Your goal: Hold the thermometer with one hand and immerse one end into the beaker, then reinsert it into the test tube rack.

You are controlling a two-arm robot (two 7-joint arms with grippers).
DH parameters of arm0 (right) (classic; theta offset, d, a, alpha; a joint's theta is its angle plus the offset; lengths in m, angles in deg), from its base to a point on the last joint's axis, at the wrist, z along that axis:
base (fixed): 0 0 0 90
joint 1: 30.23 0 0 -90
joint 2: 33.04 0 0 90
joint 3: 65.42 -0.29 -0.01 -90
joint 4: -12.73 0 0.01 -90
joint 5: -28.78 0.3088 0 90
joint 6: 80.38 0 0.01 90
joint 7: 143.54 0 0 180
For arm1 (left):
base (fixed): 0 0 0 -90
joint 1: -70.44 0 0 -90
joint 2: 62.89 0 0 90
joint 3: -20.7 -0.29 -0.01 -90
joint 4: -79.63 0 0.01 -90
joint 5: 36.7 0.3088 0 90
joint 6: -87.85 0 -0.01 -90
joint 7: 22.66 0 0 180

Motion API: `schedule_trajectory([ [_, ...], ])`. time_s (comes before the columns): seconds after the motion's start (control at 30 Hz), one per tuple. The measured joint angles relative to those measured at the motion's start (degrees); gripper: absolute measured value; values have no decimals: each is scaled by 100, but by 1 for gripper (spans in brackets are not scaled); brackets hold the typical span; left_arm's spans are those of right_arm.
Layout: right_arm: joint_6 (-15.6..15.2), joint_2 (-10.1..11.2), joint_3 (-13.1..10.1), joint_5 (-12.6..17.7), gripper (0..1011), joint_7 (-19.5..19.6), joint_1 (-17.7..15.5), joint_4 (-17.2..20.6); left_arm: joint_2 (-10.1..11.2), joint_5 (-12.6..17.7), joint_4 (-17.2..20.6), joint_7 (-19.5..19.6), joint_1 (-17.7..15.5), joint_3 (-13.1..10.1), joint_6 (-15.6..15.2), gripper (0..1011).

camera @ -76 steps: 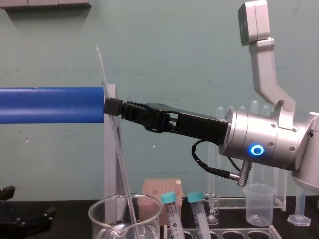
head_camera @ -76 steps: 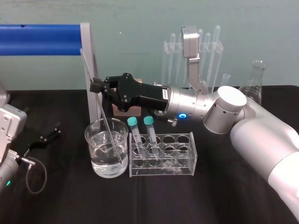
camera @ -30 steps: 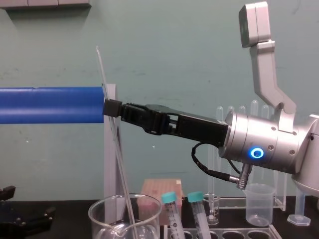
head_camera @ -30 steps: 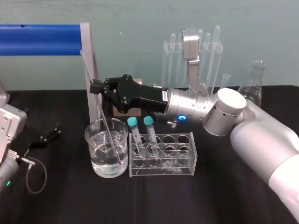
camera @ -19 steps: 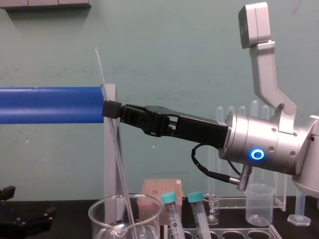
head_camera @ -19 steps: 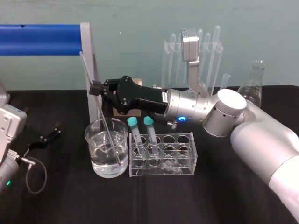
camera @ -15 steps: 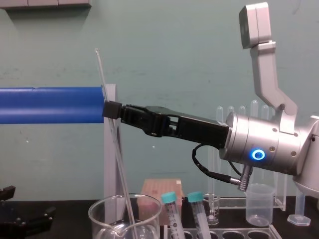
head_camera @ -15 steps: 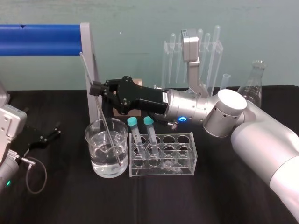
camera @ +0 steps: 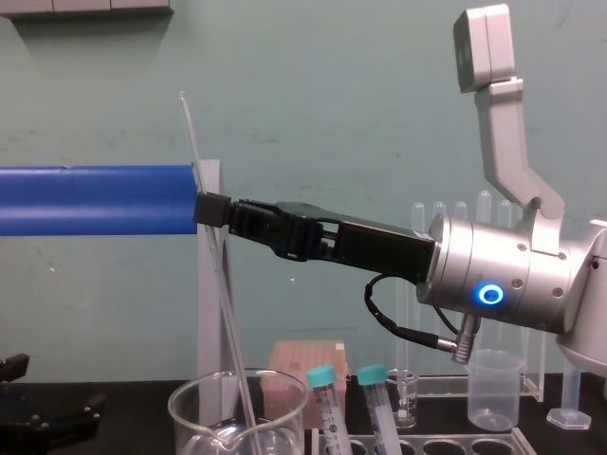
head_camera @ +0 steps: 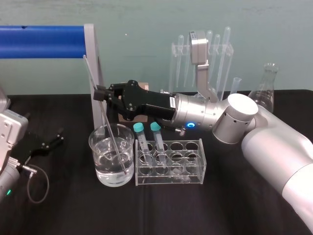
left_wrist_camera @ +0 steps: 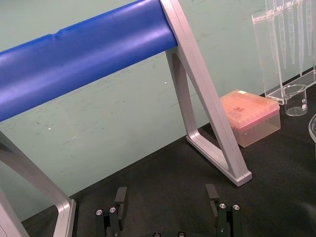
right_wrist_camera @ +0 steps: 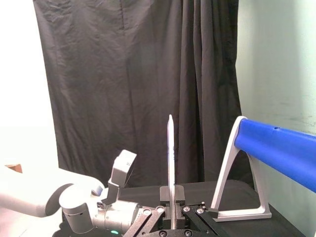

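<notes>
Right gripper (head_camera: 99, 93) clamped on thermometer (head_camera: 108, 117) mid-shaft; rod tilted, lower end inside beaker (head_camera: 95, 166), beside test tube rack (head_camera: 193, 177).

I'm looking at a lab bench setup; a black-covered table (head_camera: 146, 210) is carrying glassware; a beaker (head_camera: 111, 156) holding clear liquid is sitting just beside a test tube rack (head_camera: 168, 164) near the middle; a clear pipette stand (head_camera: 221, 51), a conical flask (head_camera: 266, 88) and a pink tip box (left_wrist_camera: 252, 116) are lining the far edge, against a teal wall (head_camera: 146, 19).
</notes>
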Motion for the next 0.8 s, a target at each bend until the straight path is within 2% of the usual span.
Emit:
schedule_trajectory([
  [0.8,-20,6,22,10,54,-19,10,-12,0,0,0,0,0,0,0,1008],
])
